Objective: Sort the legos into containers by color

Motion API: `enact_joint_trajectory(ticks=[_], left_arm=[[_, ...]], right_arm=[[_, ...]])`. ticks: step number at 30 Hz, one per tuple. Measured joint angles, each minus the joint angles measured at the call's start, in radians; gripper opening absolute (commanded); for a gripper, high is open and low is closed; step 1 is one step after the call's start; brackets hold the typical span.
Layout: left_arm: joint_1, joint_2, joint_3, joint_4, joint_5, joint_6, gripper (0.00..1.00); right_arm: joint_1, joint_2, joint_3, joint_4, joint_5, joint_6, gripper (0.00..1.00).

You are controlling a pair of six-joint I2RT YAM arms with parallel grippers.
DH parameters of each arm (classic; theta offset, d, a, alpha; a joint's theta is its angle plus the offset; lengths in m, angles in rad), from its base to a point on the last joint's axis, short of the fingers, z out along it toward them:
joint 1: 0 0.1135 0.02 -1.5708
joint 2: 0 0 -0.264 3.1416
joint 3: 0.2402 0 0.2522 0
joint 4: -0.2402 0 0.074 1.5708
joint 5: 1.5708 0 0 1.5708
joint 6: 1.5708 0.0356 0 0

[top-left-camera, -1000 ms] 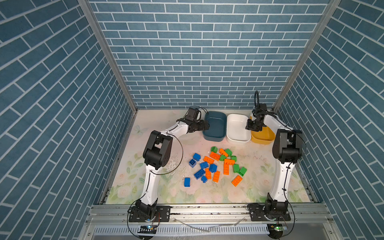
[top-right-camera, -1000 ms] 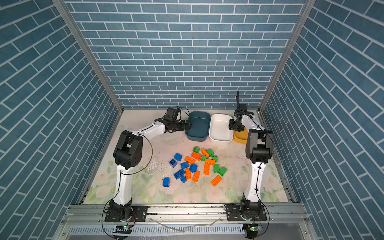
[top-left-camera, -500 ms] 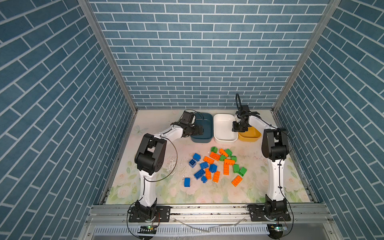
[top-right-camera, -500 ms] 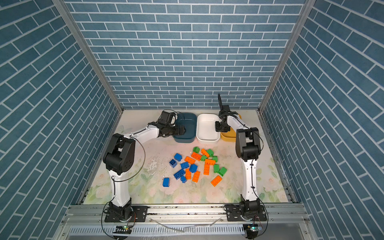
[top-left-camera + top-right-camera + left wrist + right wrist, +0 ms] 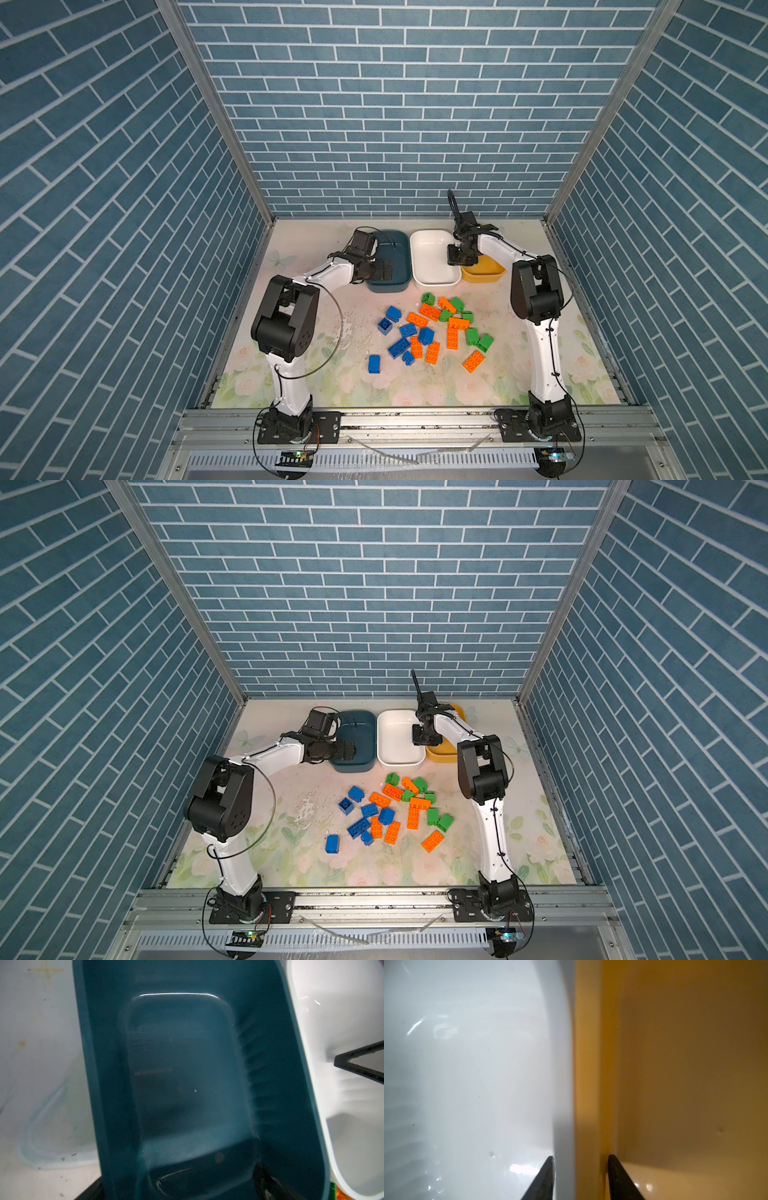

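The legos lie heaped on the counter before the tubs. The teal tub has its wall straddled by wide left fingers. The touching walls of the white tub and yellow tub are straddled by narrow right fingers, grip unclear. Straight lifting is advised, tubs undisturbed.

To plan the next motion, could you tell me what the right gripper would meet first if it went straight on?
Probably the adjoining walls of the white tub and yellow tub, which the right gripper straddles; depth is unclear.
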Motion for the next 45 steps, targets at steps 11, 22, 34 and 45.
enact_joint_trajectory(ticks=[11, 22, 34, 45], left_arm=[[0.035, -0.014, 0.003, -0.03, -0.003, 0.034, 0.99], [0.028, -0.281, -0.155, -0.075, -0.093, -0.04, 0.99], [-0.222, -0.451, -0.335, -0.21, -0.105, -0.098, 0.99], [-0.347, -0.291, -0.28, -0.311, -0.108, 0.051, 0.88]], right_arm=[[0.035, -0.052, -0.023, 0.007, 0.036, 0.079, 0.69], [0.037, -0.475, -0.449, 0.169, 0.001, 0.078, 0.99], [0.04, -0.752, -0.887, 0.472, 0.093, 0.148, 0.99], [0.04, -0.816, -0.999, 0.66, 0.125, 0.126, 0.99]])
